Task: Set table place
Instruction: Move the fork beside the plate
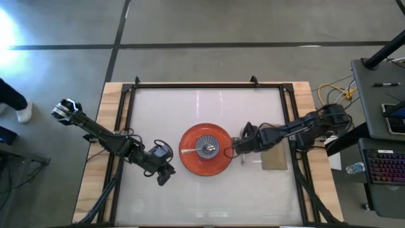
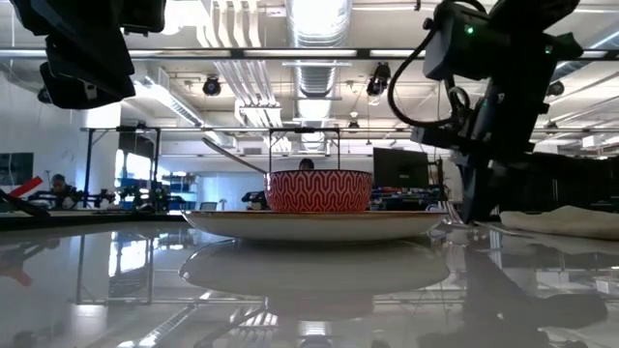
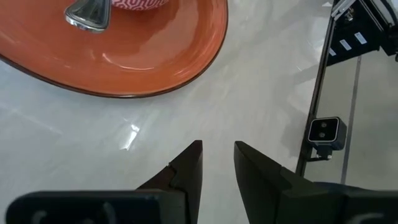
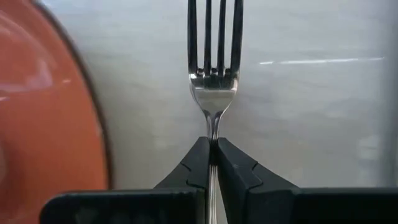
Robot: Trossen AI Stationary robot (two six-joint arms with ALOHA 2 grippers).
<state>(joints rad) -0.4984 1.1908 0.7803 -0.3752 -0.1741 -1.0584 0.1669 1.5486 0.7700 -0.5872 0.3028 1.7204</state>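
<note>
Table [image 1: 209, 107]: we are seeing glossy white under an orange plate [image 1: 190, 166].
Right gripper [image 4: 213, 163]: clamping the fork [image 4: 213, 93] — a slip might knock the plate.
Left gripper [image 3: 217, 163]: hanging slightly parted — empty.

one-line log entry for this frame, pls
right gripper: shut on fork, beside plate | left gripper: open, empty | bowl: on plate

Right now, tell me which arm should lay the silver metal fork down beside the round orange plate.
The right. Its gripper is already shut on the silver metal fork, just off the round orange plate above the glossy white table. The left gripper is open, empty, on the plate's far side.
</note>
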